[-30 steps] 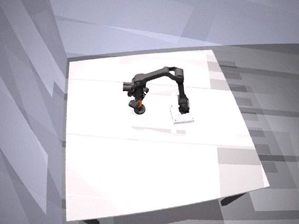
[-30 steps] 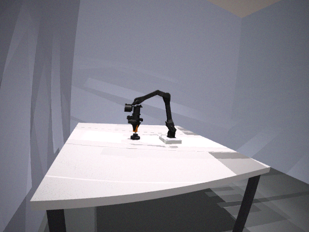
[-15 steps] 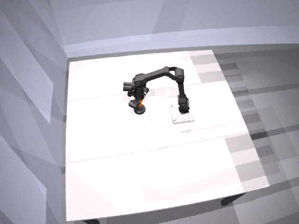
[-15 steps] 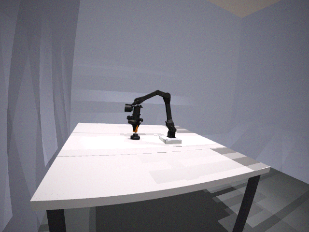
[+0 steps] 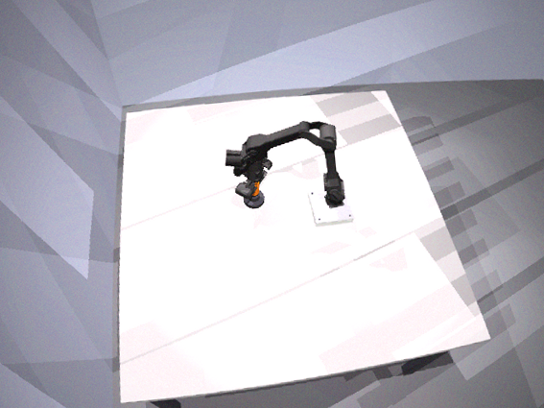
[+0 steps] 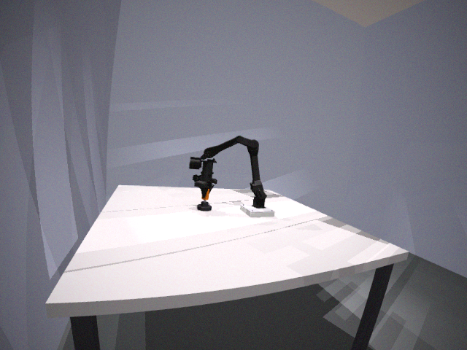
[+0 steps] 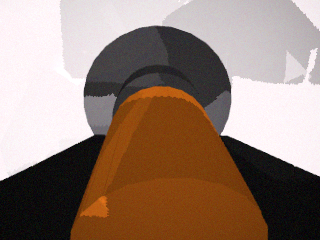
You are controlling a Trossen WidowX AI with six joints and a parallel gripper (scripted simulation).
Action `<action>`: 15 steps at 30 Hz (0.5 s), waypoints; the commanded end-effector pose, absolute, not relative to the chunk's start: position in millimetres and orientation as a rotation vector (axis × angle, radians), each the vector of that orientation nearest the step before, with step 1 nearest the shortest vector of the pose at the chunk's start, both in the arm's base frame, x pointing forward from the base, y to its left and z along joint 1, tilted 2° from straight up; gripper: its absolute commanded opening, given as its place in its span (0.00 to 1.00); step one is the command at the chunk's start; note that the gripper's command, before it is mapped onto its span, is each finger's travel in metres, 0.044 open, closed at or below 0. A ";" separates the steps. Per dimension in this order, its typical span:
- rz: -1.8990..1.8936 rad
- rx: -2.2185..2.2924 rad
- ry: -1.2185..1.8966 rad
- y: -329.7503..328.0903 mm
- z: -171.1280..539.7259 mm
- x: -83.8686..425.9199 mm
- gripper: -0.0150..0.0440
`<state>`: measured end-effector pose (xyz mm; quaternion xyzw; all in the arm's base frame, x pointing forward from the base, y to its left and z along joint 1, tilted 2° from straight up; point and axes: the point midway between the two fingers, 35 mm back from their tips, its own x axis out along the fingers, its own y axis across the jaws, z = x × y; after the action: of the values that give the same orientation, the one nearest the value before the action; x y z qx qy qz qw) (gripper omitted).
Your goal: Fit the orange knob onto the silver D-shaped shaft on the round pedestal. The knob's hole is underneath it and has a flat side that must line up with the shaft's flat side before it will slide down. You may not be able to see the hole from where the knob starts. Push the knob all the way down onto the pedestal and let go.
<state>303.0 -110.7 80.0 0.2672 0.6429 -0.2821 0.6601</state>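
The orange knob (image 5: 256, 189) (image 6: 206, 195) (image 7: 170, 150) stands upright between the fingers of my gripper (image 5: 254, 188) (image 6: 205, 195), which is shut on it. The dark round pedestal (image 5: 254, 202) (image 6: 204, 207) (image 7: 115, 55) stands on the table directly below the knob. In the wrist view the knob's far end covers the middle of the pedestal, with part of the raised centre ring showing around it. The silver shaft, the knob's hole and both flat sides are hidden. I cannot tell whether the shaft is inside the hole.
The arm's white base plate (image 5: 333, 215) (image 6: 260, 214) is to the right of the pedestal. The arm arches from it over to the pedestal. The white table (image 5: 274, 320) (image 6: 188, 263) has its left edge some way left of the pedestal. Shadow patches cross the table.
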 end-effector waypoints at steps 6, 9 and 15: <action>-0.645 0.604 1.452 -111.3 80.8 303.5 0.25; -0.645 0.604 1.452 -111.4 82.9 304.3 0.25; -0.711 0.671 1.429 -111.4 85.0 305.0 0.25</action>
<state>302.6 -110.1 81.4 0.2784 0.6403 -0.2940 0.6527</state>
